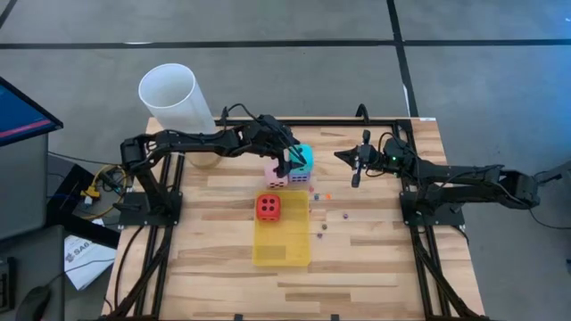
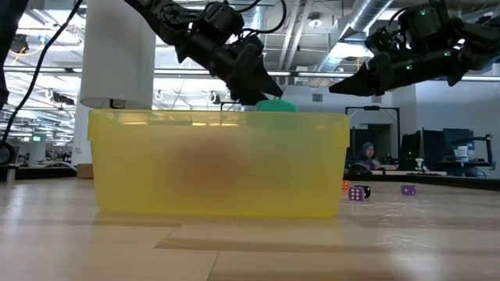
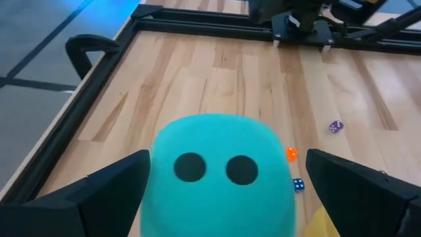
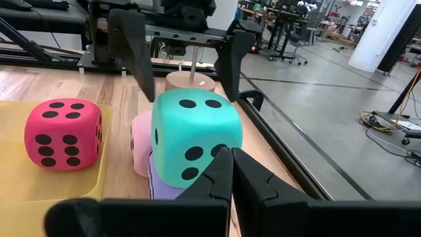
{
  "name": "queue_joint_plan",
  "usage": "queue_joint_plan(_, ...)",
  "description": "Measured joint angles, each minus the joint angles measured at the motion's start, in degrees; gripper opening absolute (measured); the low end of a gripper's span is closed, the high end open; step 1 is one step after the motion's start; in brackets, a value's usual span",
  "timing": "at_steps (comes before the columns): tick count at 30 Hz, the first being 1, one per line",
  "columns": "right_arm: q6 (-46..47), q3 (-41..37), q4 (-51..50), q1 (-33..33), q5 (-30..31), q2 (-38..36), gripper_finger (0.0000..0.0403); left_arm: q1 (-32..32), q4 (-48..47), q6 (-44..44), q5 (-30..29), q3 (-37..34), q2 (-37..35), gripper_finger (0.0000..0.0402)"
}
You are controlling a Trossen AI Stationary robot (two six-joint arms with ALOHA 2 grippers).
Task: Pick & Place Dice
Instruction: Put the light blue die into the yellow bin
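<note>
Here, at the high view's centre, we see the left gripper spread wide around the cyan die, perched on the purple die, which an off-centre squeeze could topple.

Purple cube with dark pips mostly buried beneath big cyan foam cube. Pink cube half hidden behind. Red pipped cube only a blur through translucent yellow plastic tray in the low view. Tiny coloured dice unreadable.
</note>
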Motion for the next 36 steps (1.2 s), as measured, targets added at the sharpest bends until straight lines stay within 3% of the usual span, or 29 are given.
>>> queue_joint_plan(5, 0.01, 0.00, 0.01, 0.01, -0.02, 0.01, 0.0000, -0.52, 0.13, 0.33, -0.35, 0.00, 0.00, 0.0398)
queue_joint_plan(9, 0.01, 0.00, 0.00, 0.01, -0.02, 0.01, 0.0000, -0.40, 0.18, 0.36, -4.06, 0.00, 0.00, 0.0398)
queue_joint_plan(36, 0.12, 0.00, 0.01, 0.00, 0.00, 0.00, 0.0000, -0.26, -3.29, -0.47, -3.48, 0.00, 0.02, 0.0398)
